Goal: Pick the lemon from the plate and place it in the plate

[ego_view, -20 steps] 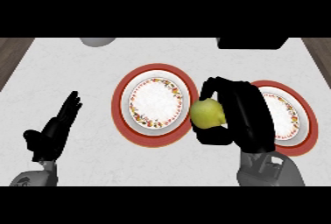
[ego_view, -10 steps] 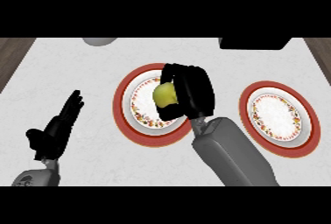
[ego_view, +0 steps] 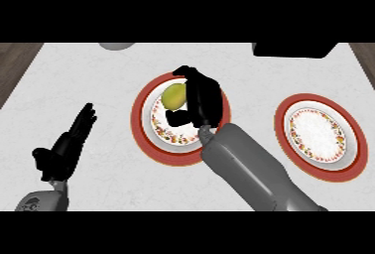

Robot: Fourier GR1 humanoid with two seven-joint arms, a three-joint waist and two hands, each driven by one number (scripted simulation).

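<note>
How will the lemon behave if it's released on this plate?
It will probably roll a little: the lemon is a rounded oval, so it may wander before settling. The plate has a wide red rim that may stop it. The lemon keeps its shape where the right hand curls round it, so it is likely stiff, and light for its size.
</note>
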